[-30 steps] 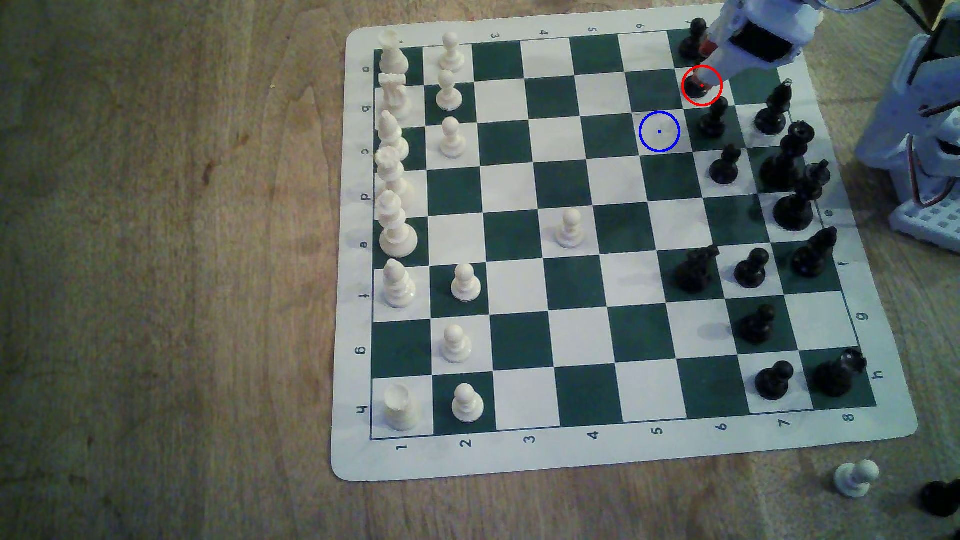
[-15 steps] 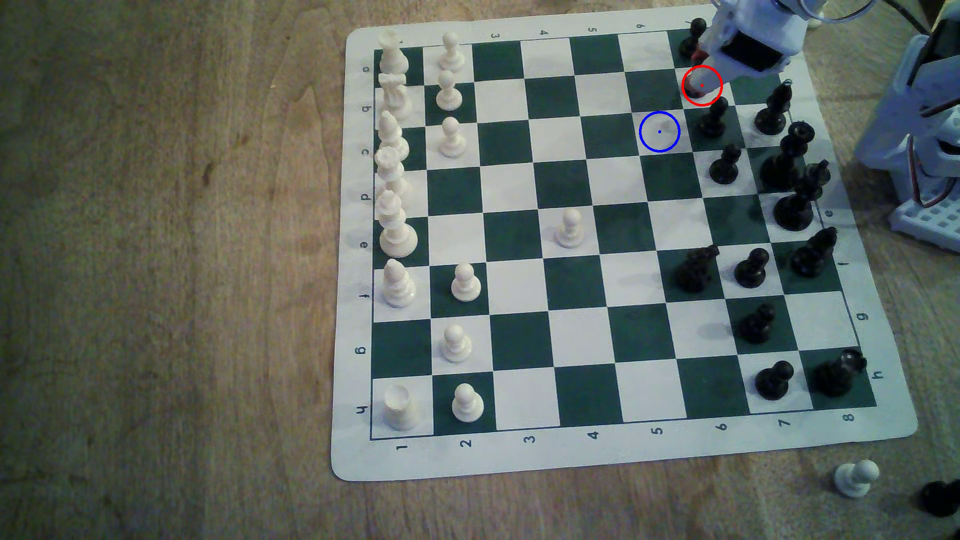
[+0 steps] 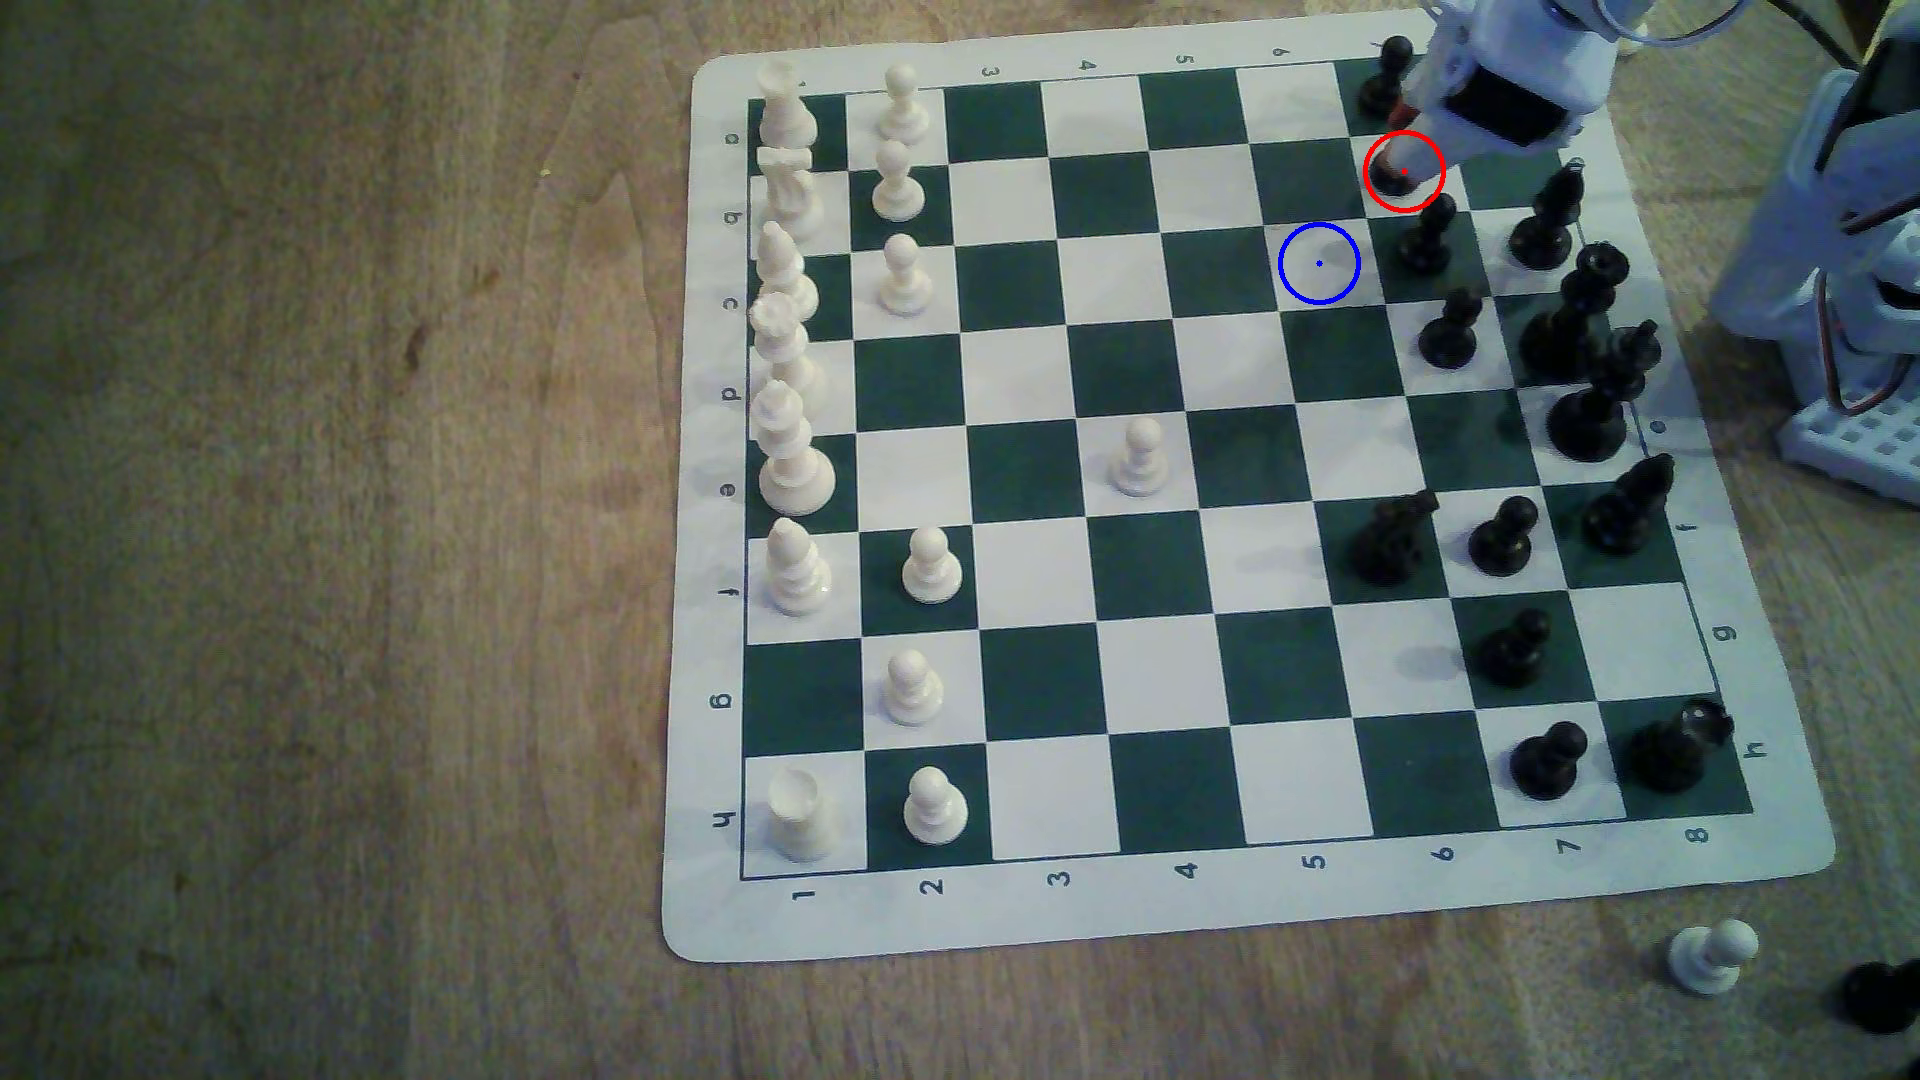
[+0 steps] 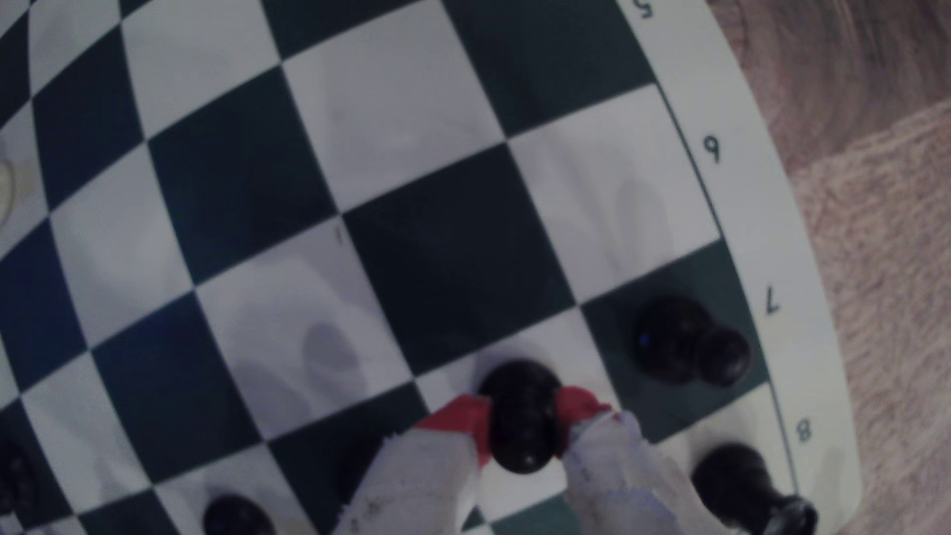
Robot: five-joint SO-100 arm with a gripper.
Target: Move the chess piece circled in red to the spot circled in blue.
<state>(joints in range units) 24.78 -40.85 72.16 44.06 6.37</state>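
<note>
The chess piece circled in red (image 3: 1394,183) is a small black pawn near the board's far right corner in the exterior view, partly covered by my white arm. My gripper (image 3: 1400,156) comes down on it from the exterior view's right. In the wrist view the red-tipped fingers (image 4: 463,416) press against both sides of the pawn (image 4: 520,391), whose base sits on a white square. The gripper (image 4: 522,414) is shut on it. The spot circled in blue (image 3: 1320,264) is a bare white square one column to the exterior view's left and one row nearer.
Other black pawns (image 3: 1387,78) (image 3: 1425,239) stand on the squares either side of the held one. Taller black pieces (image 3: 1548,223) line the board's right edge. My base (image 3: 1849,312) stands off the board's right edge. A white pawn (image 3: 1712,955) lies off the board.
My gripper has shifted slightly down over the circled pawn, covering more of it. The pawn and the other pieces stay put.
</note>
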